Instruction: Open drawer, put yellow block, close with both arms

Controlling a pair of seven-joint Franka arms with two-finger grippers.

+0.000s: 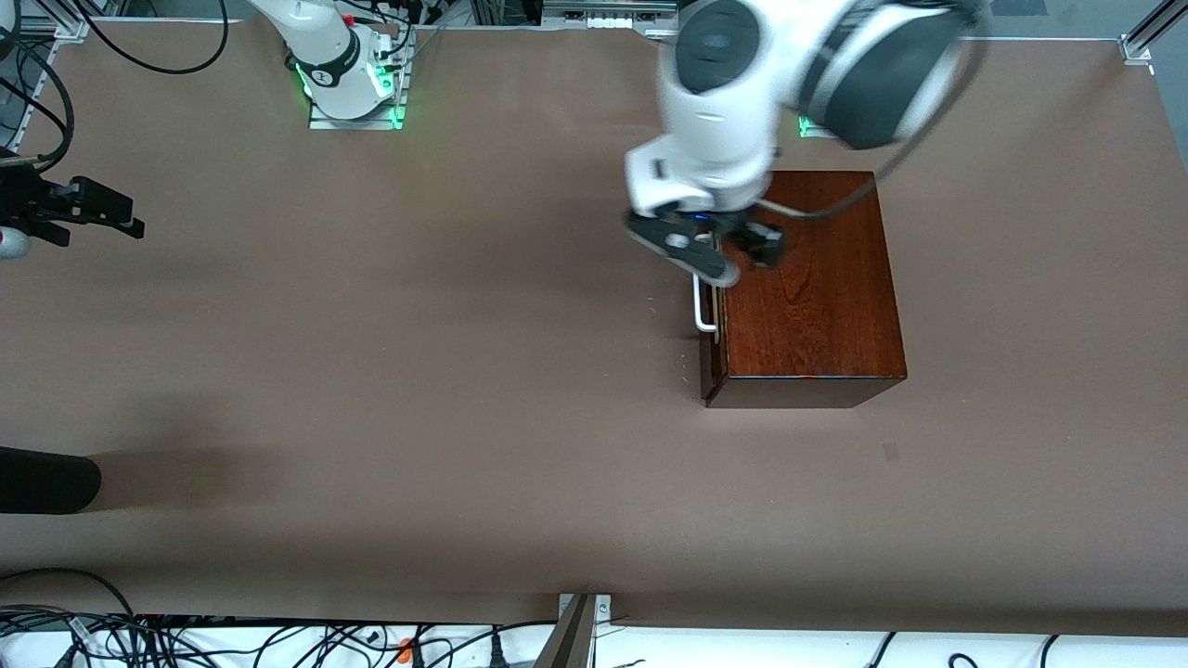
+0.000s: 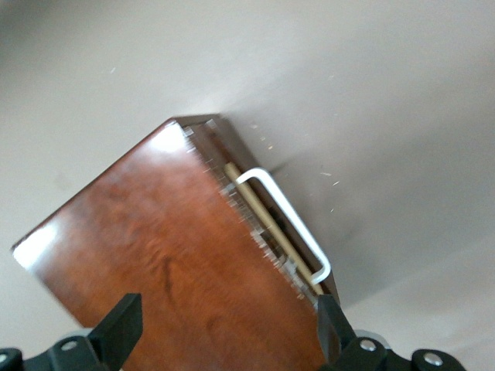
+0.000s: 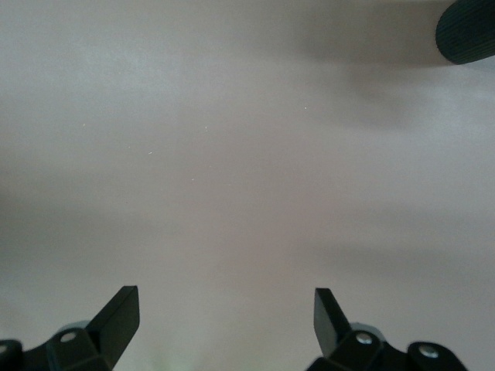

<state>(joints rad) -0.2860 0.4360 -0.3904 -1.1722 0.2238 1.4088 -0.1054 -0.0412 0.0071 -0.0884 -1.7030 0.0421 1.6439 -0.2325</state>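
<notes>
The dark reddish-brown wooden box (image 1: 807, 297) stands toward the left arm's end of the table. Its drawer faces the right arm's end, with the white bar handle (image 1: 703, 311) on its front. In the left wrist view a thin pale strip shows between the handle (image 2: 290, 220) and the box top (image 2: 162, 232). My left gripper (image 1: 742, 255) hangs open over the box top near the handle edge, its fingers (image 2: 124, 321) spread wide around nothing. My right gripper (image 1: 125, 215) waits open over bare table at the right arm's end, and its fingertips (image 3: 124, 309) hold nothing. The yellow block is out of view.
A dark rounded object (image 1: 46, 481) juts in over the table at the right arm's end, nearer the front camera than the right gripper, and it also shows as the dark object (image 3: 468, 31) in the right wrist view. Cables (image 1: 186, 640) lie along the table's near edge.
</notes>
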